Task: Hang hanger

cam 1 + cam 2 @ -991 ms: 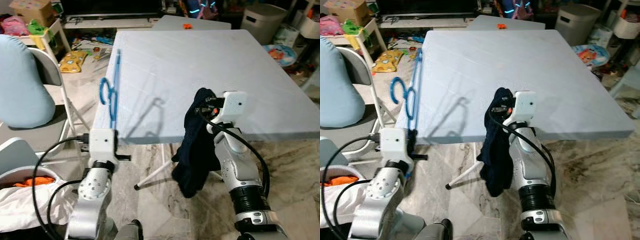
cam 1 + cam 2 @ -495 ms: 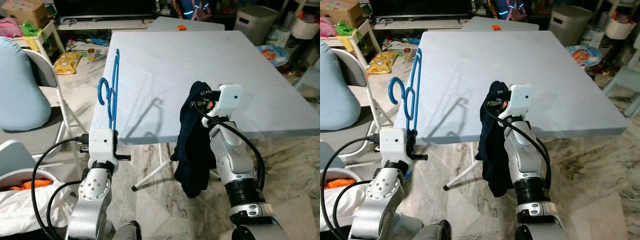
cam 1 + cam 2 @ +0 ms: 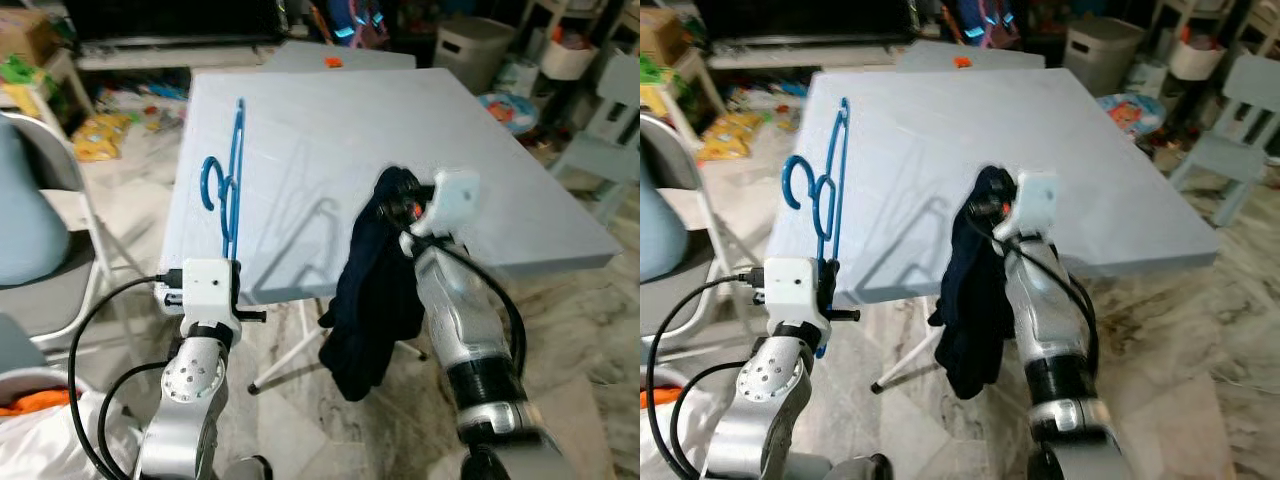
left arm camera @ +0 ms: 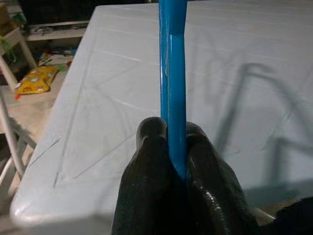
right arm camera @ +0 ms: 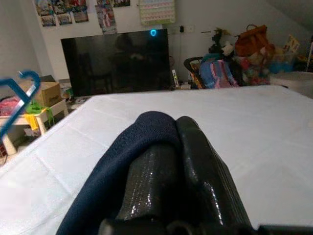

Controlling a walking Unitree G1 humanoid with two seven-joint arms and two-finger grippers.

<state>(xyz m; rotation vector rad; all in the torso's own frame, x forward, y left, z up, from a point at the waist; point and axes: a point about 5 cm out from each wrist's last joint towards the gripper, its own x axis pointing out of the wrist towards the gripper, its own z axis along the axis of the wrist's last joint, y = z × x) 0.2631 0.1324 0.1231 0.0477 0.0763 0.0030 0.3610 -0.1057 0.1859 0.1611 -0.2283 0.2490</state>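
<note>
A blue plastic hanger (image 3: 228,180) stands upright over the left edge of the pale blue table (image 3: 420,130), hook pointing left. My left gripper (image 4: 170,147) is shut on its lower bar, near the table's front left corner. A dark navy garment (image 3: 374,290) hangs down past the table's front edge, held in my right gripper (image 5: 168,139), which is shut on its top fold. The two grippers are apart, hanger left and garment right.
A folding chair (image 3: 40,200) with a pale blue cushion stands at the left. Toys and clutter (image 3: 95,130) lie on the floor beyond it. A white bin (image 3: 465,50) and a small grey chair (image 3: 605,130) stand at the far right. A white bag with orange cloth (image 3: 30,420) sits at the lower left.
The camera has swung so the whole scene has shifted left. My right arm with the garment has tilted slightly. The hanger stays upright in my left gripper.
</note>
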